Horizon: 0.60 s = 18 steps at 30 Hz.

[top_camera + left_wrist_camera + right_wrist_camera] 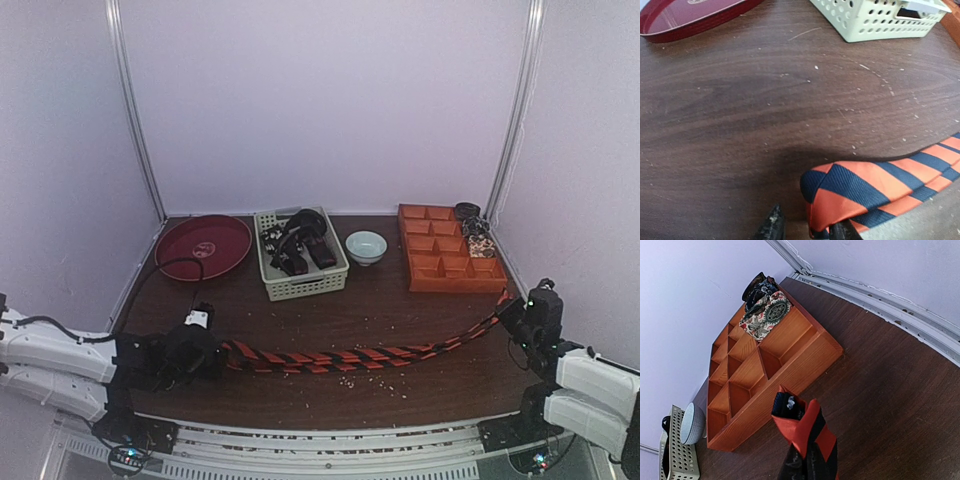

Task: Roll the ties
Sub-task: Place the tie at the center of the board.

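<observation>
You stand before a robot test booth, a lab set-up and no home: plain pale wall panels (320, 100) joined by metal corner posts (135, 110) close three sides. The wood-grain table (400, 310) carries staged props: a red tray (203, 246), a perforated basket (303, 290), a small bowl (366, 246) and an orange compartment box (455, 285). The left arm (60, 360) and right arm (590, 385) sit by a metal rail (330, 440).
</observation>
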Tool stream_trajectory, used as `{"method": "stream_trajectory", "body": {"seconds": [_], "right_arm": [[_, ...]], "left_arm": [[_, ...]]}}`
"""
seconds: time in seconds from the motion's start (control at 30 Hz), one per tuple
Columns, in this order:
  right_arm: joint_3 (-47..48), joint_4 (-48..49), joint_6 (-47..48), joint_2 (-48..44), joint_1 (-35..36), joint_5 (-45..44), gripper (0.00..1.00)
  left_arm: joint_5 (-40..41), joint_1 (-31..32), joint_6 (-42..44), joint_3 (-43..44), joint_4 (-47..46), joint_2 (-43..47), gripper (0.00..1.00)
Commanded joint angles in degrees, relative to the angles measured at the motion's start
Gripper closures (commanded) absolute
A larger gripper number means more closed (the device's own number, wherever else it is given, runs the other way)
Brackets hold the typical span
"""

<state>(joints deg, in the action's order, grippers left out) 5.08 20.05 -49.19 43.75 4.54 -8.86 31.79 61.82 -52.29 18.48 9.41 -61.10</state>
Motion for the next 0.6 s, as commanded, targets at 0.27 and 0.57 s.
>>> {"method": "stream_trajectory", "body": {"seconds": [0.27, 0.57], "right_arm": [[-0.42, 0.42, -1.5, 0.35, -0.41, -2.96, 1.0], [11.22, -25.24, -8.11, -7.03, -0.41, -10.51, 0.55]], "left_arm": [[-4.36, -0.28, -4.2, 0.79, 9.56, 18.6, 0.62], [-8.01, -0.3, 0.73, 3.04, 0.26, 16.7, 0.62]]}}
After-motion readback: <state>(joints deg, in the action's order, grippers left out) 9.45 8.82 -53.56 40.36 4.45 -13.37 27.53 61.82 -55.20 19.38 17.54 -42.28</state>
